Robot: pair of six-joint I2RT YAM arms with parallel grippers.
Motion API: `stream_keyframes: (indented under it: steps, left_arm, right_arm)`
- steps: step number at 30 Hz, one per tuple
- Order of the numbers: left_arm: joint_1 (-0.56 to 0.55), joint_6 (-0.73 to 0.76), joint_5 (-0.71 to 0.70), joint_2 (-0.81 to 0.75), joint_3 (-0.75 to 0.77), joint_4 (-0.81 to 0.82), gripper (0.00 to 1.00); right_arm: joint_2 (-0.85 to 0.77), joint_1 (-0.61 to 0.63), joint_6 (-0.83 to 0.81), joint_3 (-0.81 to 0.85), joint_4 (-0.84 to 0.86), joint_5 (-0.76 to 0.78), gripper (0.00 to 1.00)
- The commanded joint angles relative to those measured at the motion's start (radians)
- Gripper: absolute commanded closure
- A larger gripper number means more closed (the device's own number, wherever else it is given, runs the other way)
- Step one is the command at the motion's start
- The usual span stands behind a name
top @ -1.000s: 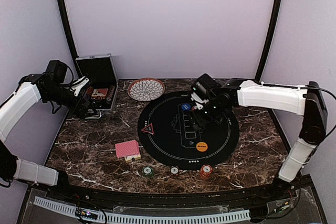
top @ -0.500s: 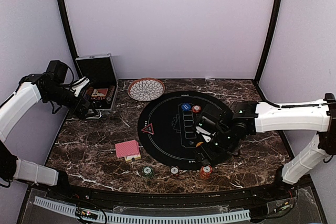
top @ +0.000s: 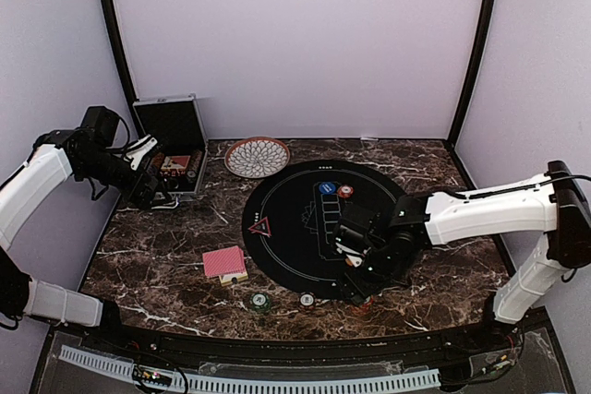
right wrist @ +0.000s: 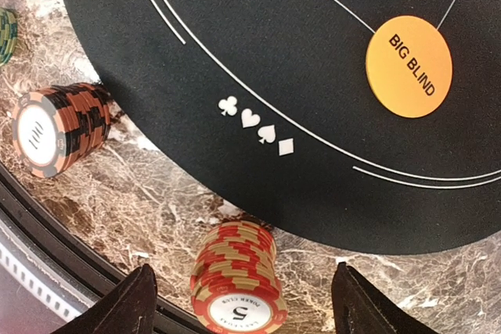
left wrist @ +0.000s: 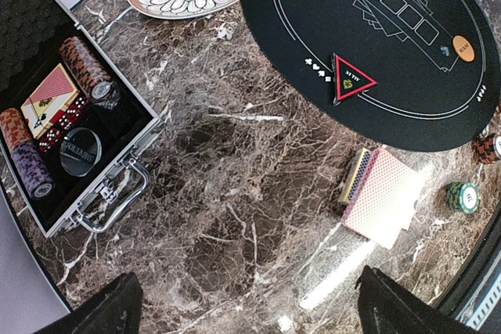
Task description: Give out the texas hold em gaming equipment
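Right tool (right wrist: 244,299) hangs spread wide, gripping nothing, straddling the red chip stack (right wrist: 235,275), which stands between its fingers (right wrist: 133,303) on the marble table (right wrist: 156,209) just off the near edge of the black mat (right wrist: 274,52).

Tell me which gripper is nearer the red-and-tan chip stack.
Right. The right gripper hovers over the chip stack; the left gripper is far off by the case.

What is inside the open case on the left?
Inside the case: chip rolls, a red-backed card deck, small red dice, a clear round disc. What lies beneath them is covered.
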Motion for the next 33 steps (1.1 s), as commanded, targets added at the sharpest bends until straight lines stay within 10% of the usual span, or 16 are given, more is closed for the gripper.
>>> stream_keyframes:
  steps: [1,33]
  left_arm:
    - [-0.004,0.011,0.017,-0.019,0.008,-0.023,0.01]
    - [-0.004,0.01,0.011,-0.018,0.011,-0.021,0.01]
  right_arm:
    - [0.022,0.008,-0.003,-0.013,0.023,0.016,0.22]
    - [0.038,0.008,-0.015,-0.053,0.061,-0.006,0.41]
